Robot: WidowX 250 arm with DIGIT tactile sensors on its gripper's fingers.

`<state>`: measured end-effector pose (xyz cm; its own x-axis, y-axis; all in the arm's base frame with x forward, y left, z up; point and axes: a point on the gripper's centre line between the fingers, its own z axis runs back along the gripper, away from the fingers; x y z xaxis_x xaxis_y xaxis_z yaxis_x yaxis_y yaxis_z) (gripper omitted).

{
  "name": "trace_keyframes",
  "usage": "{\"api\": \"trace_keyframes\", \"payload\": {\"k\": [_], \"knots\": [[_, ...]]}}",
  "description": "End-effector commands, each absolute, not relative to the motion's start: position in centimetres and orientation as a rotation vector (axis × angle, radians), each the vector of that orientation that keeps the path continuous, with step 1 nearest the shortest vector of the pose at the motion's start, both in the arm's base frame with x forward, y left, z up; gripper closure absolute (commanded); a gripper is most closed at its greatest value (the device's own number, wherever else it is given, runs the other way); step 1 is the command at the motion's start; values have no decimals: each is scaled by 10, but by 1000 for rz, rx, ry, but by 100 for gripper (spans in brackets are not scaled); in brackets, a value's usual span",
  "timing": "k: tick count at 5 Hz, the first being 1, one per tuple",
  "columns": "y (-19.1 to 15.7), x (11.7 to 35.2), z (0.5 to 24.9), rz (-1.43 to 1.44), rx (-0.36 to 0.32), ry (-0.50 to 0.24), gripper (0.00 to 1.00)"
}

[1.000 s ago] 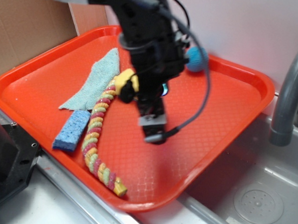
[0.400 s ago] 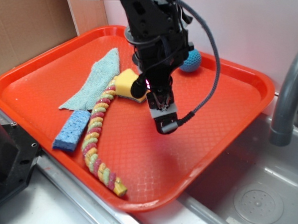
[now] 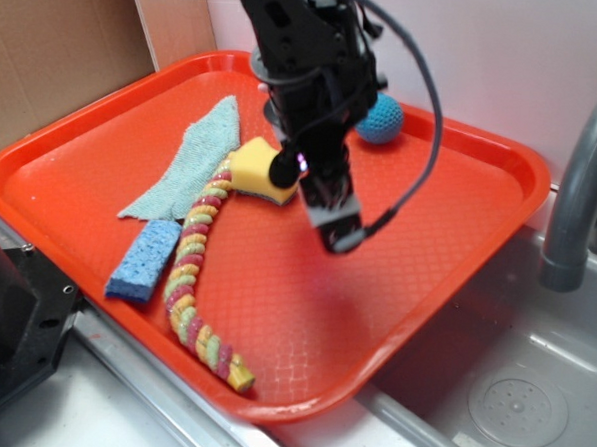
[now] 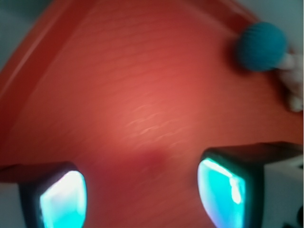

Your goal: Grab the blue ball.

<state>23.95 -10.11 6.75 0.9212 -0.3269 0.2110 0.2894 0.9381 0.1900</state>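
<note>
- Teal-blue, round and knitted with a dimpled surface, the blue ball [image 3: 380,119] sits at the far side of the orange-red plastic tray [image 3: 480,193], close to its far rim and right of the robot's black arm; in the wrist view it shows at the upper right [image 4: 262,46], well off the line between the two fingers.
- Black and two-fingered, the gripper [image 3: 340,231] hangs over bare tray floor in the middle, nearer than the ball and apart from it. The fingers stand spread with only tray between them, holding nothing.
- Risk one: a descent from this spot would close on empty tray, since the ball lies far and to the side of the fingers.
- Risk two: the ball is round and probably light, so a finger touching it off-centre could roll it along the rim or squeeze it out sideways.
- Risk three: the raised far rim sits just behind the ball, and a finger reaching past could strike it.
- Risk four: the yellow sponge block [image 3: 257,169] lies just left of the arm, with the multicoloured braided rope [image 3: 198,268] beside it; a sweep that way could drag them.
- Farther left, the pale green cloth [image 3: 187,163] and the flat light-blue rectangular sponge [image 3: 144,260] are well clear, though the sponge's colour invites a mix-up.
</note>
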Motion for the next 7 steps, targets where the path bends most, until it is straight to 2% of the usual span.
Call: {"api": "trace_keyframes", "payload": {"k": [1, 2, 3, 5, 6, 7], "knots": [[-92, 267, 75, 4, 81, -390, 0], [-89, 289, 58, 71, 30, -353, 0], [-82, 303, 45, 117, 49, -343, 0], [-60, 314, 37, 106, 100, -335, 0], [-50, 322, 39, 85, 130, -390, 0], [-46, 335, 37, 35, 97, -478, 0]]}}
